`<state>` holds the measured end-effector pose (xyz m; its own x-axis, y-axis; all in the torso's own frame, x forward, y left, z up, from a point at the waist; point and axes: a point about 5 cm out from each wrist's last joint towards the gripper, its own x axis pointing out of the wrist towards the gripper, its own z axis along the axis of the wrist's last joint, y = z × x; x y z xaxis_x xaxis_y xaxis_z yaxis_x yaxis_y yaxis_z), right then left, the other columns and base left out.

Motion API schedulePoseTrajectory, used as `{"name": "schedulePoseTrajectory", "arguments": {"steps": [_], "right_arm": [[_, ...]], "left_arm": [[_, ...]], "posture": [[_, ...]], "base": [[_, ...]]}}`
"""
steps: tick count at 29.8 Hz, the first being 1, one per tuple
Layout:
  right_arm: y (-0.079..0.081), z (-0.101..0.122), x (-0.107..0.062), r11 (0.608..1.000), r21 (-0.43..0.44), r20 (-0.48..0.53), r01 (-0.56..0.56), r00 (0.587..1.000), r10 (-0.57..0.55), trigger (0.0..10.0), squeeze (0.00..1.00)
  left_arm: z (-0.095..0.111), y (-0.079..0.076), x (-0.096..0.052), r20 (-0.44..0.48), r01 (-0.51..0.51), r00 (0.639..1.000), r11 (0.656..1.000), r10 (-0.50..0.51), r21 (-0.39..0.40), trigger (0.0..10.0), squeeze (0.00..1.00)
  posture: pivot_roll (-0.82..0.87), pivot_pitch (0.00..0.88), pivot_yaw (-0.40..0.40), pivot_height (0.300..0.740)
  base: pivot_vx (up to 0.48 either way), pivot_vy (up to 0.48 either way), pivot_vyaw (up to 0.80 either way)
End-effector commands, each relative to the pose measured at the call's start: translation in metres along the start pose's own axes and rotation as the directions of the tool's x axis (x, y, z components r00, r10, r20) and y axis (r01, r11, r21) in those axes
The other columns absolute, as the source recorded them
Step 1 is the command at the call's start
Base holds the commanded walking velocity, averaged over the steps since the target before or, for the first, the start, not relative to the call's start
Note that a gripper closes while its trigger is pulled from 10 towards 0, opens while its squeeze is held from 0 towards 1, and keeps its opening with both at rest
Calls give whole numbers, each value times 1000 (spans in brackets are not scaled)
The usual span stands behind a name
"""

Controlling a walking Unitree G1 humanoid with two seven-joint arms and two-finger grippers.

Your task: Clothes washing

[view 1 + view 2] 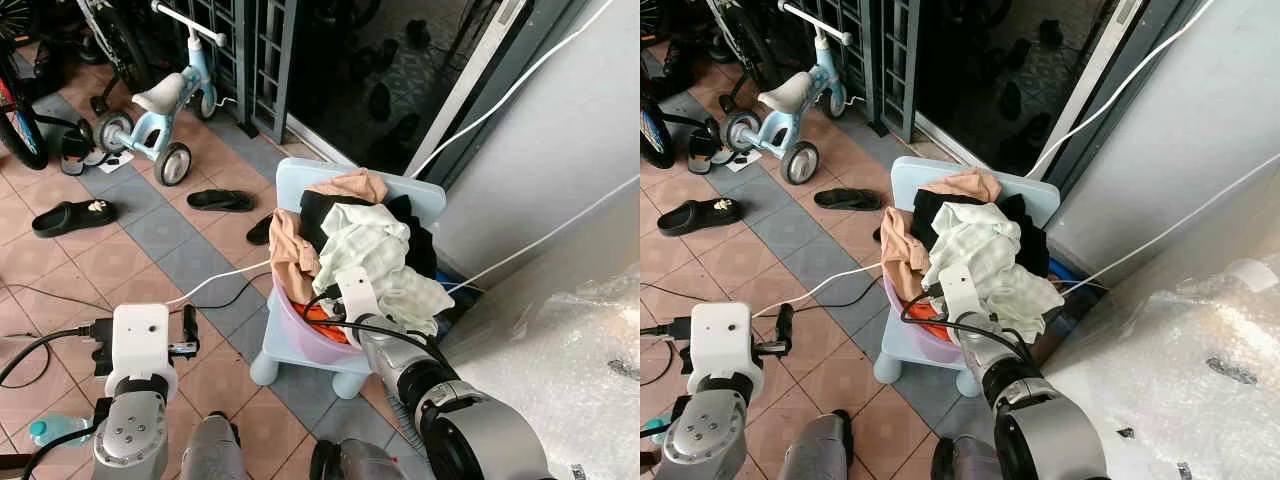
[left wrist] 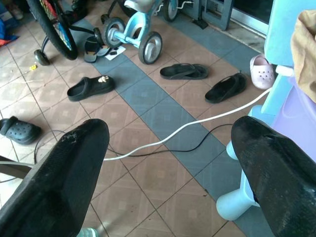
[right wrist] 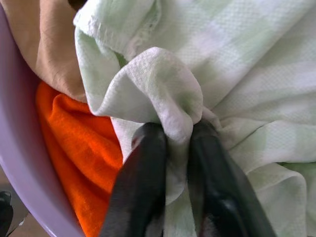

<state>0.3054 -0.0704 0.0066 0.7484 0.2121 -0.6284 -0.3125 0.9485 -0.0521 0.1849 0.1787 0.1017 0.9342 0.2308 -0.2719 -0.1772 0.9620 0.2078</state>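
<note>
Your right gripper (image 3: pixel 170 133) is pinched tight on the pale green cloth (image 1: pixel 375 250) heaped in the purple tub (image 1: pixel 300 335) on the blue chair (image 1: pixel 300 180) — pull fast and the whole pile could tumble out.

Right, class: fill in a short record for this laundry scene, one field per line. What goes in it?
setting: tiled floor beside a pale wall
laundry holder: lilac basin on a light blue chair
contents: pale green checked cloth, orange, tan and black garments
right tool: shut on the pale green checked cloth
left tool: open, above the floor, apart from the chair
nearby: child's tricycle, scattered sandals, white cable
</note>
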Motion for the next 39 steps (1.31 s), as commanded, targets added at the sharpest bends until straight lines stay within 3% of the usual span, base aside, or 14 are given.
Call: {"name": "schedulePoseTrajectory", "arguments": {"steps": [1, 4, 11, 15, 19, 21, 23, 24, 28, 31, 32, 33, 34, 39], "right_arm": [[-9, -2, 0, 999, 47, 4, 17, 1000, -18, 0, 0], [-9, 1, 0, 998, 55, 19, 12, 1000, -13, 0, 0], [-23, 35, -2, 994, 112, 182, 0, 983, -21, 0, 0], [-37, 59, -8, 998, 58, 301, -13, 954, -5, 0, 0], [-47, 67, -14, 999, 30, 355, -24, 935, 11, 0, 0], [-59, 72, -29, 999, -40, 447, -6, 894, 23, 0, 0], [-62, 72, -35, 999, -50, 473, 3, 881, 21, 0, 0], [-69, 67, -50, 999, -18, 528, 31, 849, -17, 0, 0], [-75, 65, -64, 995, 57, 573, 85, 813, -102, 0, 0], [-76, 66, -84, 979, 118, 637, 168, 743, -204, 0, 0], [-77, 64, -90, 970, 135, 644, 201, 726, -240, 1922, 0], [-78, 62, -95, 964, 146, 646, 224, 716, -264, 1922, 0], [-78, 59, -99, 956, 155, 641, 250, 711, -290, 10000, 0], [-78, 49, -104, 949, 166, 615, 269, 724, -313, 10000, 0]], "left_arm": [[-3, -2, 2, -11, 3, 1000, 1000, -3, -5, 10000, 0], [-3, -2, 4, -9, 2, 1000, 1000, -2, -4, 10000, 0], [4, -6, 24, 37, 25, 999, 1000, -25, 16, 10000, 0], [9, -7, 36, 80, 25, 996, 999, -27, 24, 10000, 0], [12, -10, 44, 116, 34, 993, 999, -37, 25, 10000, 0], [13, -19, 49, 130, 73, 989, 997, -76, 31, 10000, 0], [14, -22, 50, 134, 82, 987, 996, -86, 35, 10000, 0], [17, -27, 55, 150, 101, 983, 994, -107, 45, 10000, 0], [20, -31, 63, 172, 122, 977, 992, -128, 44, 10000, 0], [31, -37, 75, 217, 143, 965, 989, -150, 45, 10000, 0], [34, -38, 78, 223, 147, 963, 988, -153, 42, 10000, 0], [36, -39, 80, 228, 150, 961, 988, -155, 40, 10000, 0], [37, -40, 81, 231, 158, 959, 987, -163, 41, 10000, 0], [33, -46, 84, 230, 187, 954, 981, -194, 53, 10000, 0]], "posture": [[199, 142, -167, 740], [199, 142, -167, 740], [171, 64, -136, 740], [127, 0, -110, 740], [90, 0, -87, 740], [58, 0, -63, 740], [56, 0, -59, 740], [37, 0, -43, 740], [19, 0, -28, 740], [-10, 0, 10, 740], [-20, 0, 20, 740], [-20, 0, 20, 740], [-35, 0, 33, 740], [-57, 0, 41, 740]], "base": [[0, 0, 0], [0, 0, 0], [0, 0, 0], [0, 0, 0], [0, 0, 0], [0, 0, 0], [0, 0, 0], [0, 0, 0], [0, 0, 0], [0, 0, 0], [0, 0, 0], [0, 0, 0], [0, 0, -506], [0, 0, -710]]}}
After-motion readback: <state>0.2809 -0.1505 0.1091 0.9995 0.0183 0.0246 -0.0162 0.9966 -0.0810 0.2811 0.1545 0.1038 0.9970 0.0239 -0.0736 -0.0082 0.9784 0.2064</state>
